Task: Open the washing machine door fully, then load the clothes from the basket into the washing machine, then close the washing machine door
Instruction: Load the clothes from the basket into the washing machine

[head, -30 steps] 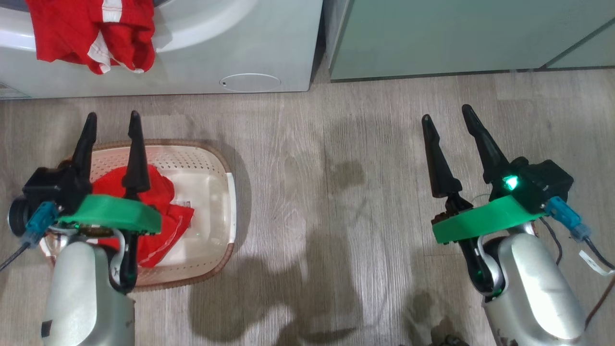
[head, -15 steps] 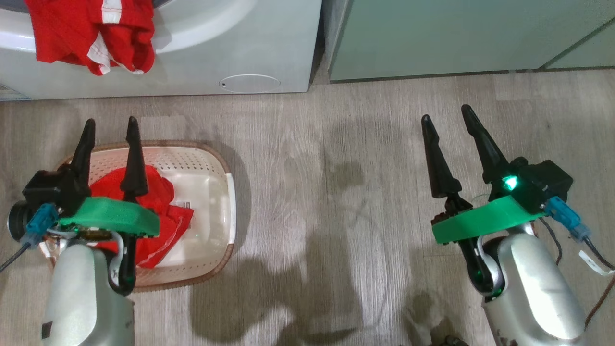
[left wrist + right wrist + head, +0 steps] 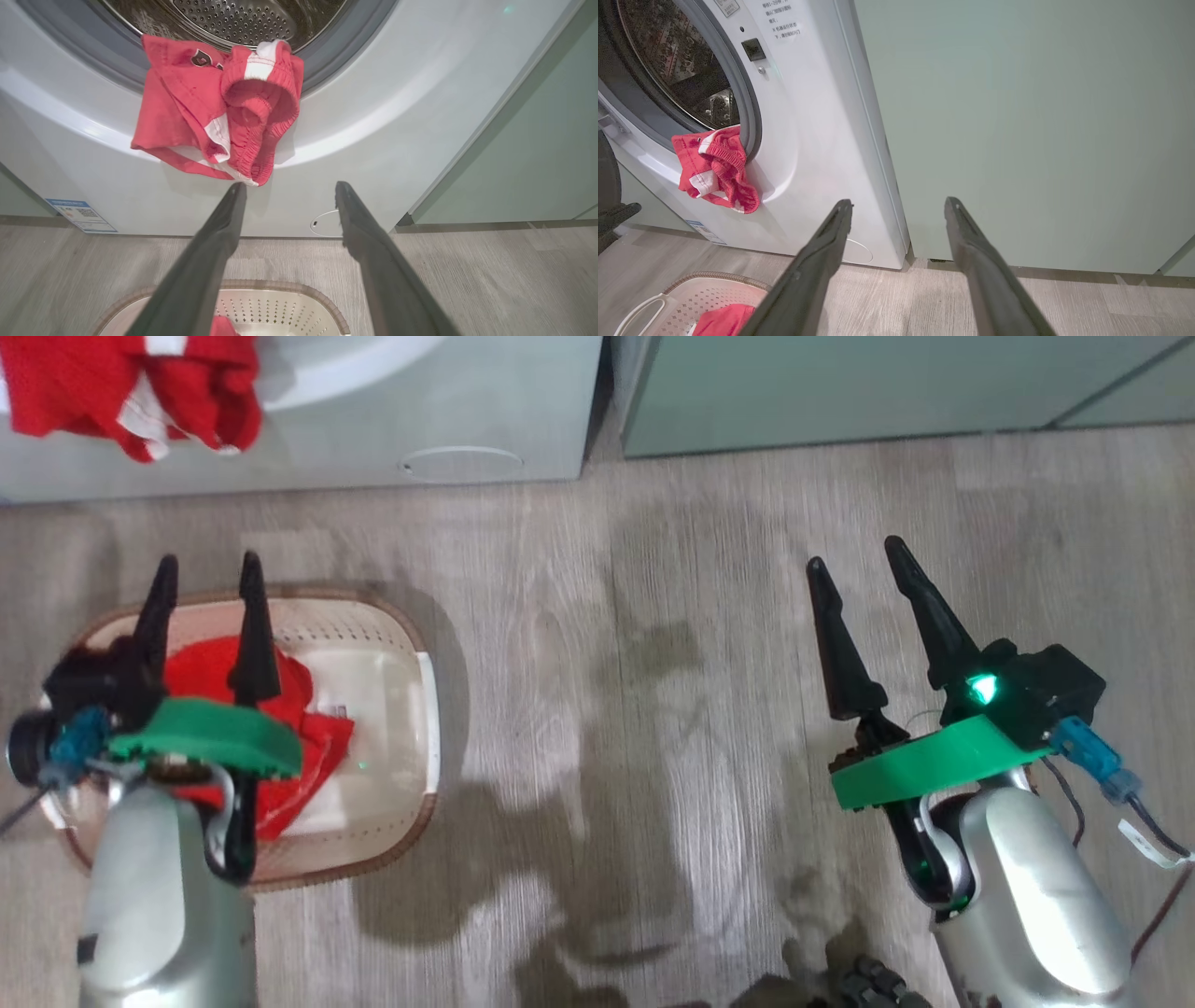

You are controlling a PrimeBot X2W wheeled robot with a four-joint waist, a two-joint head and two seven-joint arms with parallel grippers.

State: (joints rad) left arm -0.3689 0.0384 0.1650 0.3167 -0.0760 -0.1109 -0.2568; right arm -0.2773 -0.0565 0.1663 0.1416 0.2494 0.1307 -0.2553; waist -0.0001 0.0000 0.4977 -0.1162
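While clothes (image 3: pixel 219 107) drape the washing machine (image 3: pixel 397 116) mouth, left gripper (image 3: pixel 209 560) — above the basket (image 3: pixel 373 637) — and right gripper (image 3: pixel 854 553) hold fingers apart.

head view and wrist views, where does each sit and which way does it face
Head view: on the head, looking down at the basket, left gripper and right gripper, both open.
Left wrist view: left wrist, facing the washing machine, own fingers below.
Right wrist view: right wrist, facing the green cabinet, own fingers below.
All share the clothes.
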